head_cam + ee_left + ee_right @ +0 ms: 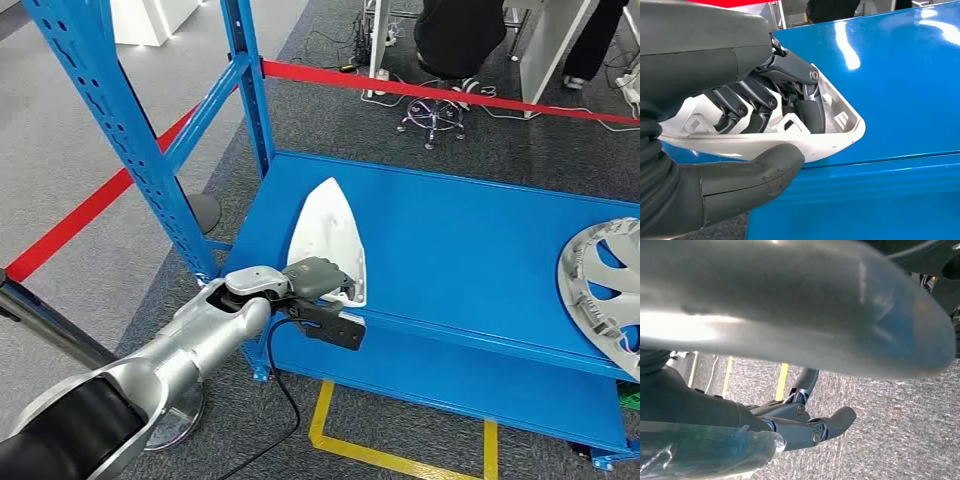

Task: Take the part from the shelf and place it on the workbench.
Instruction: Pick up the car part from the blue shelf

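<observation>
1. White pointed plastic shell part (330, 232): lies at the front edge of the blue metal shelf deck (468, 240), gripped by the left hand (321, 290), fingers (753, 100) curled inside, thumb (753, 172) beneath.
2. Right hand (806, 425): hangs over grey carpet, fingers loosely extended, empty.
3. Risk: the thin rim may slip out when lifted.
4. Clearance: blue upright (249, 80) stands behind on the left; silver wheel cover (604, 280) lies well apart.

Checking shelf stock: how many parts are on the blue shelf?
2: a white triangular part at the front edge, gripped by the left robot hand; a silver wheel cover at the right edge, partly cut off.
</observation>
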